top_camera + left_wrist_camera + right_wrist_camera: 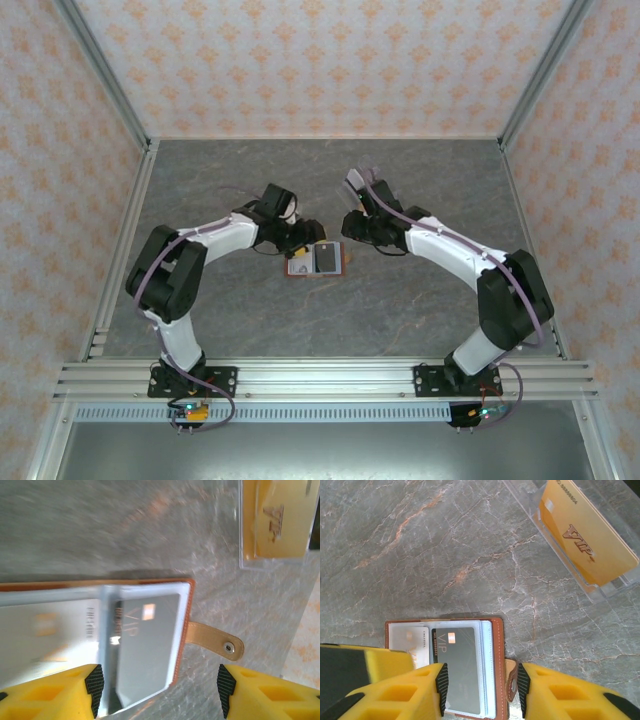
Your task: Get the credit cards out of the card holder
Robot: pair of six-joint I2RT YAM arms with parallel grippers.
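The card holder (316,260) lies open on the table, brown rim and pale sleeves up, with its snap strap (220,642) sticking out flat. A grey credit card (462,670) sits in its right sleeve and a white card (410,637) in the left one. My left gripper (157,690) is open just above the grey card (145,645), holding nothing. My right gripper (481,690) is open too. It straddles the holder's (496,645) right half, one finger over the grey card and the other by the strap. A gold credit card (587,530) stands apart in a clear sleeve.
The clear plastic sleeve (241,555) with the gold card (280,520) rests on the grey marble table (240,310) just beyond the holder. Both arms (200,250) (470,260) bend inward over the middle. Patterned walls (60,150) and metal rails enclose the table.
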